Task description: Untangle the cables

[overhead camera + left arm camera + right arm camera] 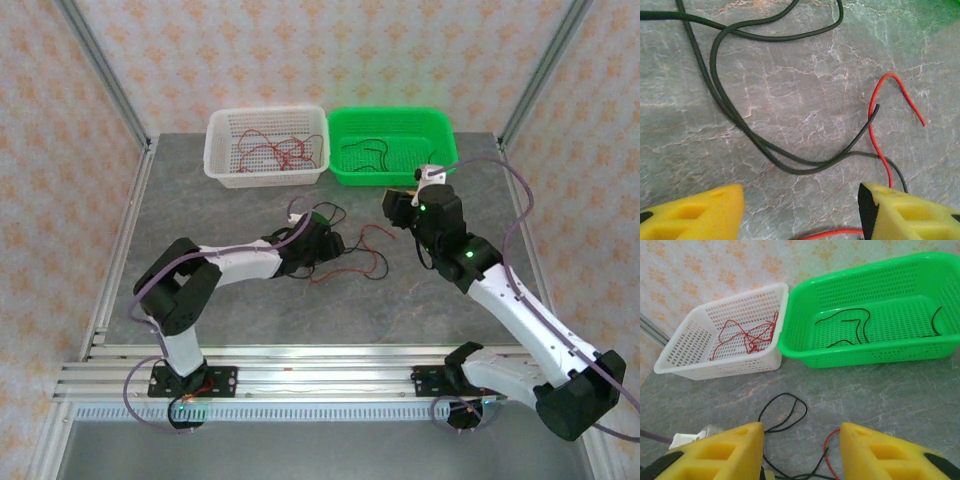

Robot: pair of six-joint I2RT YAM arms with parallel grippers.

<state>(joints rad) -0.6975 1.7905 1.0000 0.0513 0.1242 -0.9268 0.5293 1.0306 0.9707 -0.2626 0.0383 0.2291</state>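
Grey marble counter [420, 300], patterned wallpaper behind; white basket [268, 178] and green basket [392, 178] side by side at far edge; red wires [752, 335] in white basket, black wires [850, 325] in green basket. Loose cables [355, 255], red and black crossed, on counter between arms; left fingers [695, 212] apart, low over black loops, gripping nothing, red strand lying between tips; right fingers [880, 452] apart, empty, near green basket.
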